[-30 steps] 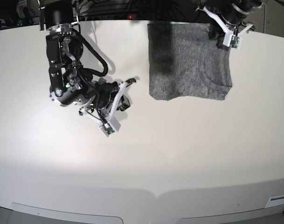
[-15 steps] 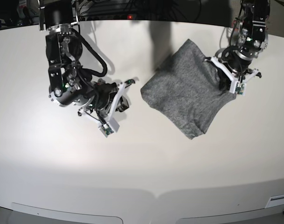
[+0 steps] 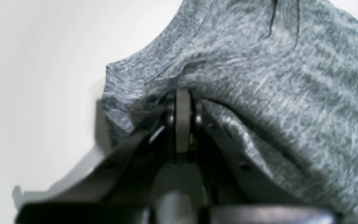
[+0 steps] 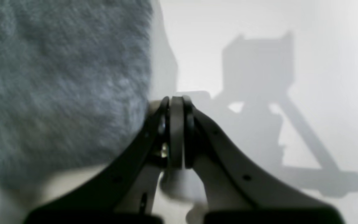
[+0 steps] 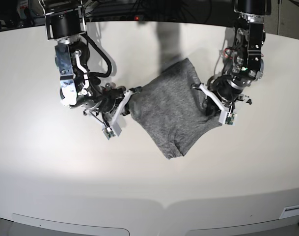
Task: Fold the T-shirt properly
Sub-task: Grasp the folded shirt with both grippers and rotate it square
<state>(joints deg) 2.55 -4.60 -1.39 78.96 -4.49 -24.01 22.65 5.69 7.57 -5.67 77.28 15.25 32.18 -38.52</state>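
Your table [image 5: 149,187] is the biggest thing here: one wide, pale surface under both arms. On it lies one T-shirt [image 5: 174,110], heathered grey knit with no print, folded into a compact block that sits skewed, one corner pointing toward the near edge.

Compared with half a second ago, the shirt has slid toward your right arm and turned further. A second ago it lay square at the far edge, well clear of that arm. Your right arm, which then hovered off to the side with bare table between it and the cloth, now has its tip at the shirt's edge.

You have two grippers in play. Your left gripper [image 3: 182,102] has its fingers [image 3: 182,124] pressed together with grey fabric bunched over and around the tips. The cloth rises in a ridge just ahead of them and drapes off to one side, so you are pinching the shirt there. Two dark creases run in the fabric beyond the tips.

Your right gripper [image 4: 176,104] is also closed, fingers [image 4: 176,133] flush against each other. The shirt's blurred edge lies just beside them on one side, bare table and the gripper's shadow on the other. You cannot tell whether any cloth is caught between them.
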